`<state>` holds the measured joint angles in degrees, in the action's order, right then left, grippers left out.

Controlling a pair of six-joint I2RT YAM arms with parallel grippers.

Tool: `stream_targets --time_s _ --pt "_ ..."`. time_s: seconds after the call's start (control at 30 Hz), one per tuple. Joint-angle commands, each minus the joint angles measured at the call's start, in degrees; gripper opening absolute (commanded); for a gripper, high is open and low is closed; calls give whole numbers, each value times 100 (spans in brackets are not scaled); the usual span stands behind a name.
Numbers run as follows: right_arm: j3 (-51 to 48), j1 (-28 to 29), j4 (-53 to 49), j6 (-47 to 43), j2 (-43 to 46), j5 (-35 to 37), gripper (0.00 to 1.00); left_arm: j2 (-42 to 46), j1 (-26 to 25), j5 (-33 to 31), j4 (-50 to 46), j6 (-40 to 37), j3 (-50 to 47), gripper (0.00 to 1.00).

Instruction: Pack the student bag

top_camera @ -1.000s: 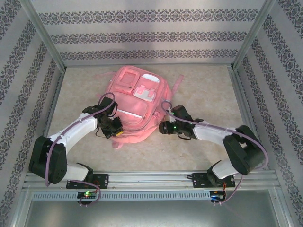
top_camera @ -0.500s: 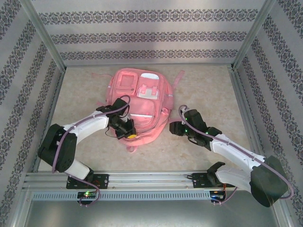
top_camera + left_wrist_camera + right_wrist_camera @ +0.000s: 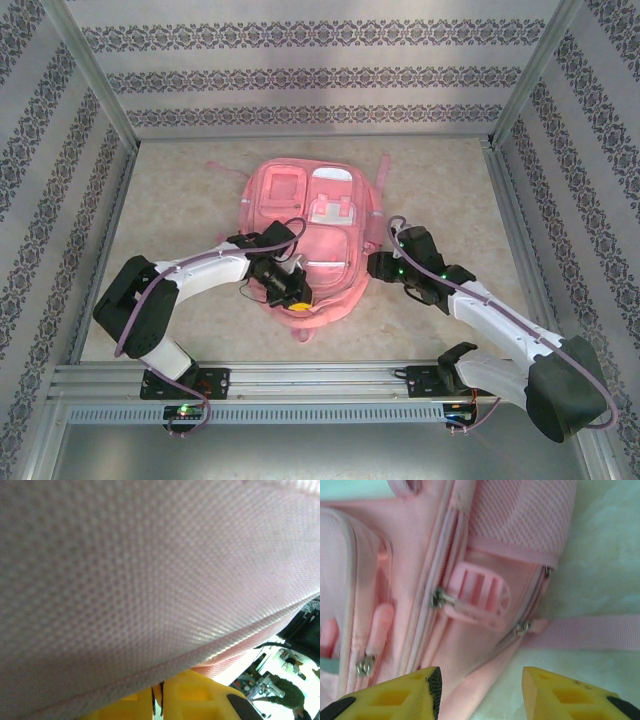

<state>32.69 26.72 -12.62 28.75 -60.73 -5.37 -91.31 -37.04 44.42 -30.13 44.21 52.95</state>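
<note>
**Here, only the left arm is at the bag's near end**

Nearest, the left gripper [image 3: 288, 292] rests on the near end of the student bag [image 3: 310, 215]. Its yellow fingers [image 3: 200, 697] are almost together, with only a thin dark slit between them. Pink woven fabric lies right over them, and I cannot tell whether any is pinched. Just to the right, the right gripper [image 3: 378, 266] sits at the bag's right side, jaws apart and gripping nothing. Below it are a zipped side pocket, a pink plastic buckle [image 3: 477, 595] and a strap [image 3: 590, 632] running out over the worktop [image 3: 450, 190]. The bag lies flat mid-worktop, front pockets up, straps trailing toward the patterned back wall [image 3: 320, 80].
</note>
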Motion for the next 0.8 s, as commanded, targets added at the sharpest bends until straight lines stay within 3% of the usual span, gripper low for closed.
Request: stream_targets --time_s 0.0,0.13,0.17,0.2,0.33,0.57,0.7,0.77 --pt "253 -72 -114 15 -41 65 47 -66 -137 510 75 -409 109 23" --pt "357 -175 -161 49 8 59 48 170 -131 144 -328 -1008 531 68" --pt "422 -176 -220 1 22 106 48 276 -122 20 -395 -1123 616 90" --pt "495 -190 -290 -49 31 154 49 389 -90 -146 -483 -1239 727 100" --pt "740 -336 -432 -100 -36 186 49 779 218 -957 -647 -1449 1213 100" --pt "1084 -359 -609 -10 -443 140 48 1249 1270 -3662 -661 -1501 1508 100" --pt "1247 -378 -712 -11 -586 143 48 1291 2342 -3941 -115 -979 901 100" --pt "1303 -391 -742 -19 -646 125 49 1171 2723 -3588 419 -931 522 100"
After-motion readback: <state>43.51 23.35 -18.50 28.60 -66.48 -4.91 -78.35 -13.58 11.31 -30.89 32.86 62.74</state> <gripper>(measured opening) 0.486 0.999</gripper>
